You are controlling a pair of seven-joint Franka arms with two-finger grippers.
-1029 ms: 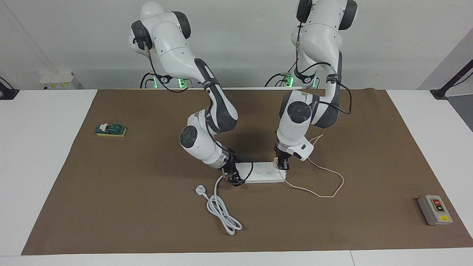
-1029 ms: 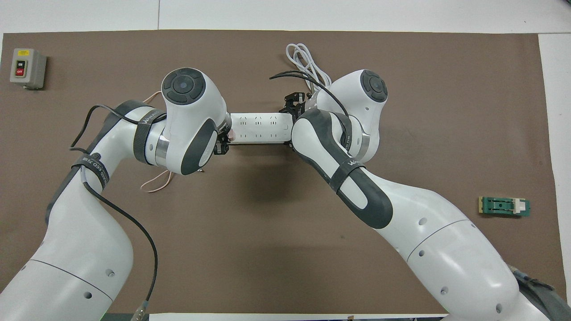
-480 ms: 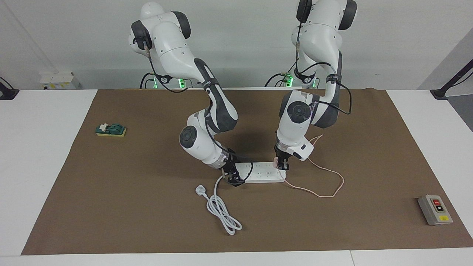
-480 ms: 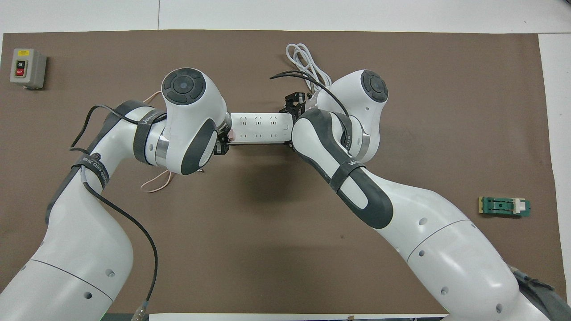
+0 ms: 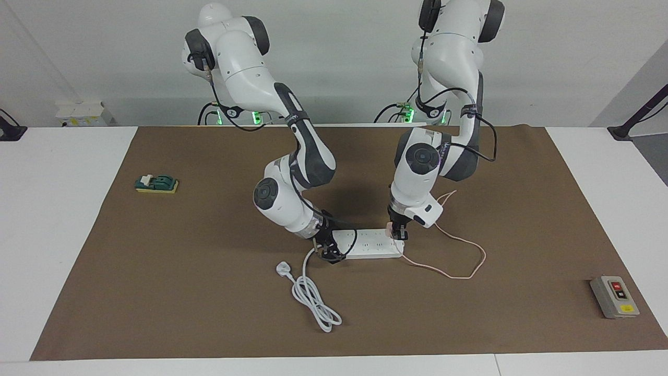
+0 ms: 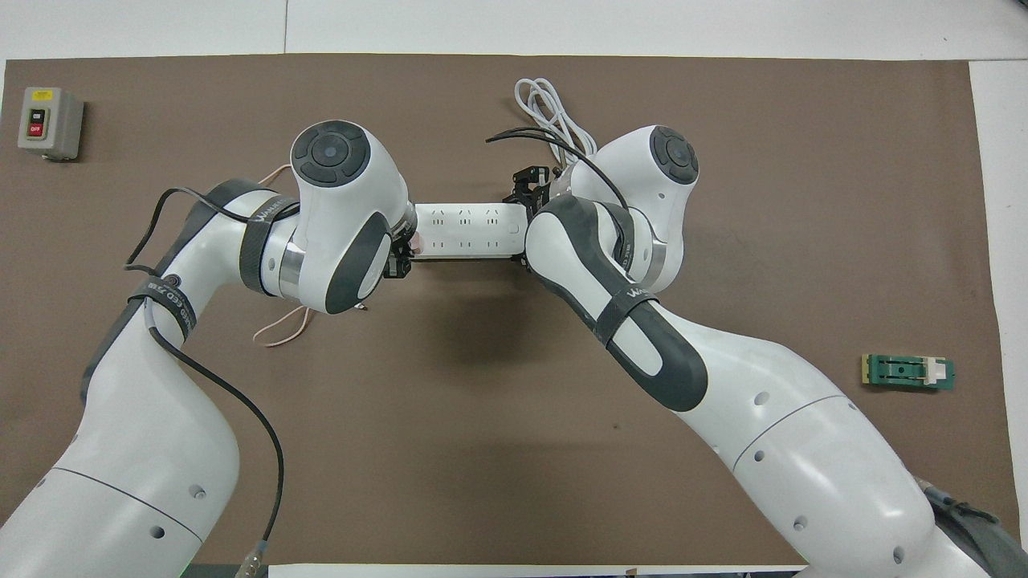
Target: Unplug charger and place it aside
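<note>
The pale pink charger point(image 5: 389, 227) sits at the top of the white power strip point(image 5: 368, 245), at the end toward the left arm. My left gripper point(image 5: 399, 235) points straight down and is shut on it. I cannot tell whether its pins are still in the socket. Its thin pink cable point(image 5: 484, 255) loops over the mat toward the left arm's end. In the overhead view only a pink sliver of the charger point(image 6: 416, 239) shows under the left wrist. My right gripper point(image 5: 329, 251) is shut on the strip's other end, with a finger on each long side.
The strip's white three-pin plug point(image 5: 282, 269) and coiled cord point(image 5: 313, 300) lie farther from the robots than the strip. A grey switch box point(image 5: 614, 296) sits toward the left arm's end. A green block point(image 5: 156, 184) sits toward the right arm's end. All rest on the brown mat point(image 5: 209, 313).
My left gripper has stayed still at the charger, and the cable loop has not changed. The right gripper and the strip have stayed put.
</note>
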